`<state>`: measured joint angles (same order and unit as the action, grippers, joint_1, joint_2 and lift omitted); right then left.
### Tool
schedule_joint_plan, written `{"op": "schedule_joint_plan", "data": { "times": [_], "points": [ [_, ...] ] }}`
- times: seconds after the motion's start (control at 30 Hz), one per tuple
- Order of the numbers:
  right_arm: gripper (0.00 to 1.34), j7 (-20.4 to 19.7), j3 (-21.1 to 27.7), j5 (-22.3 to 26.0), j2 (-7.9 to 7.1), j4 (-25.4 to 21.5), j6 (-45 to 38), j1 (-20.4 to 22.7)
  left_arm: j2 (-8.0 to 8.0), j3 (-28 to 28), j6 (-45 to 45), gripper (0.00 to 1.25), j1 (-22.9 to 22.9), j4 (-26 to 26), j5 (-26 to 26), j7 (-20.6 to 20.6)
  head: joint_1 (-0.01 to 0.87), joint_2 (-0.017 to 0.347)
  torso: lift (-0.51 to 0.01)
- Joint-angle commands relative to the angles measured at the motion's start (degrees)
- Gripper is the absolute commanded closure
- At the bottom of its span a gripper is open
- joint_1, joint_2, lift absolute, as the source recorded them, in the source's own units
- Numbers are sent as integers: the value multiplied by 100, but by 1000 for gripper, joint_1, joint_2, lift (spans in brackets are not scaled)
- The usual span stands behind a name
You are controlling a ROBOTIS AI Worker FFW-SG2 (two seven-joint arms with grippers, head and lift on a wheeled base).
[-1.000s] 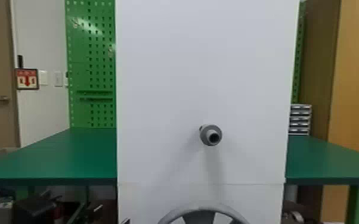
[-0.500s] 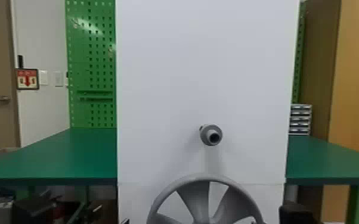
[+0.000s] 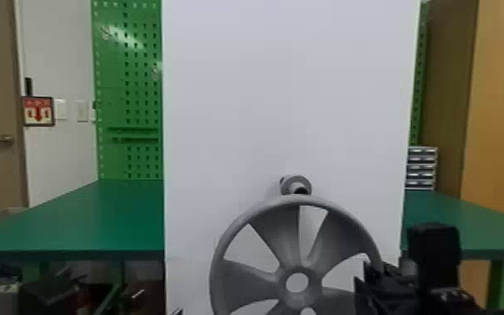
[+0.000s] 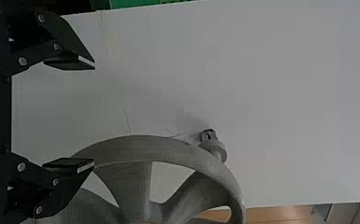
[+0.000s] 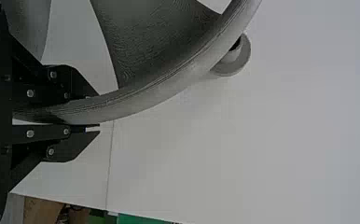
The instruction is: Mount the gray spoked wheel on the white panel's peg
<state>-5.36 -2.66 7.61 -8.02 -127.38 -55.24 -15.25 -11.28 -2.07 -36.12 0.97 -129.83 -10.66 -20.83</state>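
Observation:
In the head view my right gripper (image 3: 366, 278) is at the right rim of the gray spoked wheel (image 3: 301, 255); in the right wrist view the same gripper (image 5: 94, 112) is shut on the rim of the wheel (image 5: 136, 100). The wheel stands in front of the white panel (image 3: 289, 104), its hub hole below the peg (image 3: 296, 184), whose lower end the top rim partly covers. My left gripper (image 4: 94, 116) is open in the left wrist view, with bare panel between its fingers; the wheel (image 4: 141, 151) passes beside its lower finger, and the peg (image 4: 213, 144) is beyond the rim.
A green table (image 3: 96, 222) extends on both sides behind the panel. Small stacked drawers (image 3: 421, 167) stand at the right, beside a wooden cabinet (image 3: 502, 104). Dark items (image 3: 50, 289) lie beneath the table at the left.
The wheel has risen from the bottom edge to just below the peg, its top rim now overlapping the peg's lower end. My right gripper has come up into the head view with it.

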Motion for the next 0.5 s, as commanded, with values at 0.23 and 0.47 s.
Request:
{"op": "schedule_joint_plan", "data": {
  "times": [0.23,0.47],
  "points": [
    [1136,0,222,478,-252,-613,-830,-391,-6,-21,0,506,0,2,3,0,123,-8,-407],
    [1136,0,283,627,-419,-762,-1191,-725,-6,-39,0,506,0,-7,20,0,123,-8,-407]
  ]
}}
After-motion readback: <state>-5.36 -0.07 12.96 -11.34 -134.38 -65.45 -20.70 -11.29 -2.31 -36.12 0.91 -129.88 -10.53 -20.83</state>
